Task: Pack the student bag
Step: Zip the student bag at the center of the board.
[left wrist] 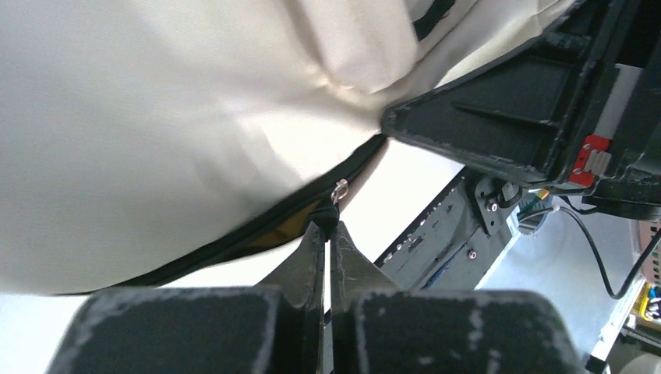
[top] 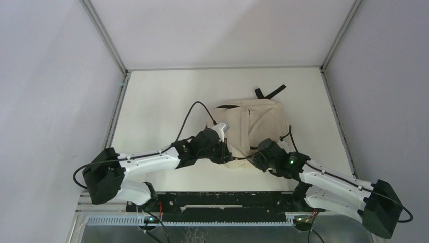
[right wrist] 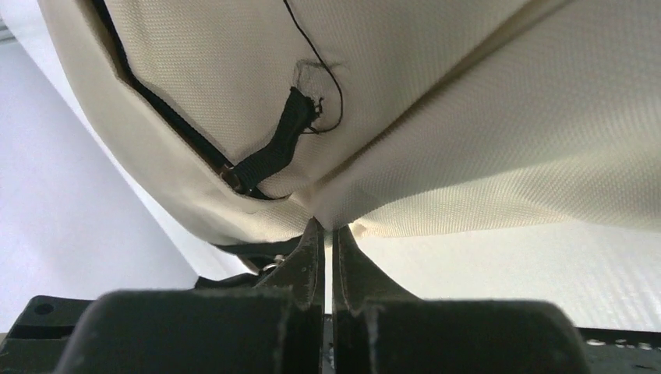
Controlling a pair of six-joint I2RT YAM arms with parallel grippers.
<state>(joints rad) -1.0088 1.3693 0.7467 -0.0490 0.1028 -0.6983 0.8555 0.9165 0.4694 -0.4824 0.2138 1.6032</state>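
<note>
The student bag (top: 255, 126) is a cream fabric backpack with black straps, lying at the table's middle. It fills the left wrist view (left wrist: 156, 117) and the right wrist view (right wrist: 468, 117). My left gripper (top: 222, 152) is at the bag's near left edge, shut on a black zipper pull (left wrist: 326, 216) on the bag's black zipper line. My right gripper (top: 256, 158) is at the bag's near edge, shut on a fold of the bag's cream fabric (right wrist: 331, 214). A short black strap loop (right wrist: 273, 152) hangs just above it.
A black strap end (top: 270, 92) sticks out behind the bag. A black cable (top: 195, 114) arcs over the left arm. Grey walls and metal frame posts (top: 106, 38) bound the white table (top: 167, 96). A black rail (top: 217, 200) runs along the near edge.
</note>
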